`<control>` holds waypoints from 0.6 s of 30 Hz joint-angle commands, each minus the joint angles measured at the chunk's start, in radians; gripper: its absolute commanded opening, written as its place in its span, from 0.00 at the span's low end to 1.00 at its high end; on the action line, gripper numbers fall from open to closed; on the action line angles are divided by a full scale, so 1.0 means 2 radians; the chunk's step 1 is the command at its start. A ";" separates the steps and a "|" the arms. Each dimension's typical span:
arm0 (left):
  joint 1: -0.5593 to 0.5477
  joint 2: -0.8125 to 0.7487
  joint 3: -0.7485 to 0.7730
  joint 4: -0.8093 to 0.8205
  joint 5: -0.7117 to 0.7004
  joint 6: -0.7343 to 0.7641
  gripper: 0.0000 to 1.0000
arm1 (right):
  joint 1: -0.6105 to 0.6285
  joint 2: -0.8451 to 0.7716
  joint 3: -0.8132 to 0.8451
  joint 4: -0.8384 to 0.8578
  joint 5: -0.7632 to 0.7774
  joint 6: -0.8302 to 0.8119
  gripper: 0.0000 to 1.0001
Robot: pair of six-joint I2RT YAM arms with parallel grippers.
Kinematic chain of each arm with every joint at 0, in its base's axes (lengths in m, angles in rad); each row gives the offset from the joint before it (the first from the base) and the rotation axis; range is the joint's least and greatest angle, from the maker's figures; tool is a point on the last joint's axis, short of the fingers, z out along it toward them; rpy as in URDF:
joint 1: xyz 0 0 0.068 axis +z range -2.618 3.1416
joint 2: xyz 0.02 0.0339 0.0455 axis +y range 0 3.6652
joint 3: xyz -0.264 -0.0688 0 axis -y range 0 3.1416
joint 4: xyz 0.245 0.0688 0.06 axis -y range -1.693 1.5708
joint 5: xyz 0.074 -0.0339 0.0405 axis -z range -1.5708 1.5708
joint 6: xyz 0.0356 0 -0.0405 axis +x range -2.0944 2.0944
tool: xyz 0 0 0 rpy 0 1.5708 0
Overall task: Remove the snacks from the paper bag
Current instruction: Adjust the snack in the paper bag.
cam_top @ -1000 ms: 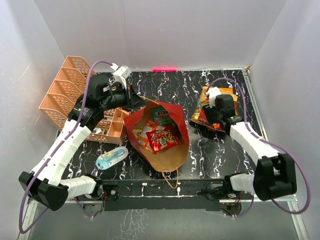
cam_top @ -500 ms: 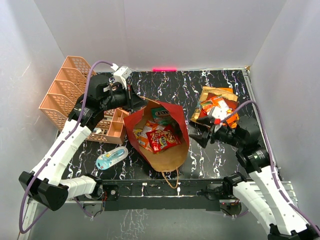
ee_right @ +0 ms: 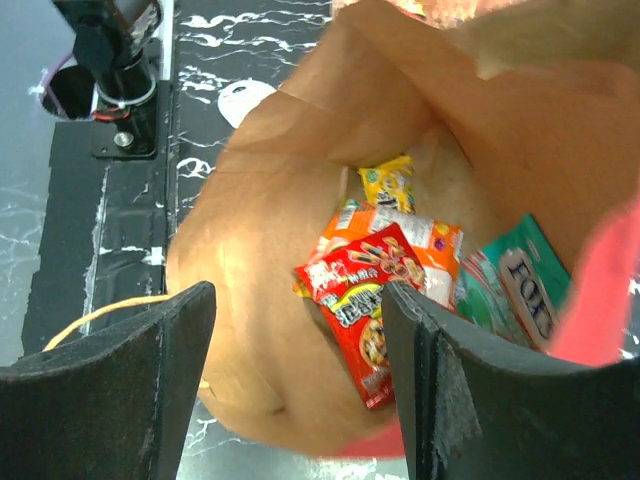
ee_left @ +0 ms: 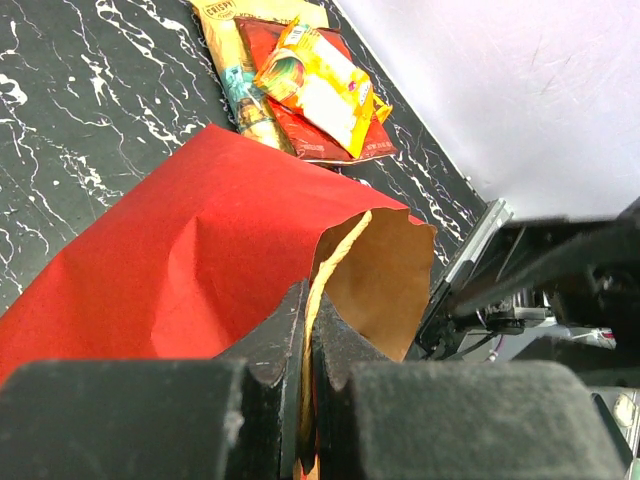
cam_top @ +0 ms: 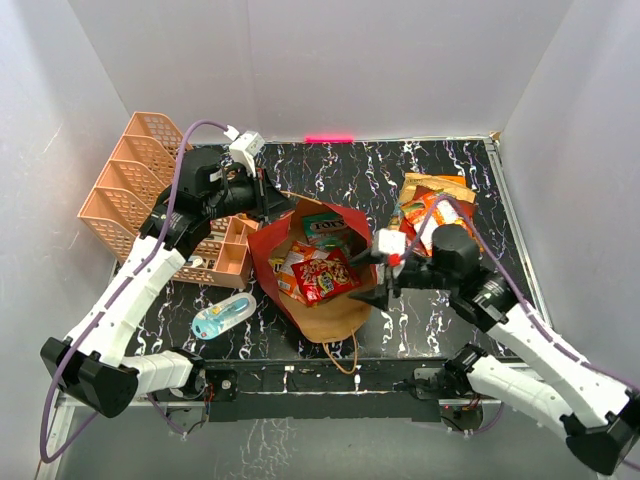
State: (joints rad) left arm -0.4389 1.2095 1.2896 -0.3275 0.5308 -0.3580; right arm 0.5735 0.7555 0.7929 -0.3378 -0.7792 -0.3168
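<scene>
The red paper bag [cam_top: 340, 310] lies open in the middle of the table, brown inside. My left gripper [cam_top: 272, 203] is shut on its upper rim [ee_left: 345, 245] and holds it up. Inside lie a red snack packet [cam_top: 325, 277], an orange packet [ee_right: 440, 240], a yellow one [ee_right: 388, 182] and a teal packet [cam_top: 322, 228]. My right gripper [cam_top: 372, 275] is open and empty at the bag's right rim, its fingers [ee_right: 450, 400] framing the red packet [ee_right: 365, 315]. Removed snacks [cam_top: 432, 210] lie in a pile at the back right, also seen in the left wrist view [ee_left: 300, 85].
A pink basket organizer [cam_top: 135, 195] stands at the back left. A blue-white blister-packed item [cam_top: 222, 317] lies left of the bag. The bag's twine handle [cam_top: 350, 355] trails toward the front rail. White walls close in both sides.
My right arm has swung left from the snack pile at the back right to the bag's mouth, its gripper open. The left gripper has kept hold of the bag rim.
</scene>
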 commanded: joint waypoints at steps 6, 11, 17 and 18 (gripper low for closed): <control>0.000 0.004 0.016 -0.008 -0.005 0.003 0.00 | 0.249 0.121 0.013 0.039 0.351 -0.248 0.67; 0.000 -0.003 0.019 -0.012 -0.006 0.009 0.00 | 0.253 0.197 0.015 0.040 0.400 -0.341 0.68; 0.000 -0.008 0.014 -0.009 -0.002 0.008 0.00 | 0.252 0.278 0.030 0.039 0.373 -0.380 0.64; 0.000 -0.008 0.013 -0.008 0.000 0.008 0.00 | 0.252 0.292 0.034 0.039 0.367 -0.381 0.62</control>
State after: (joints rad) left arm -0.4389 1.2201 1.2964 -0.3302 0.5312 -0.3553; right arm 1.0760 1.2800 0.7963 -0.3103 -0.0410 -0.9874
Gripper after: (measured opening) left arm 0.007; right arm 0.650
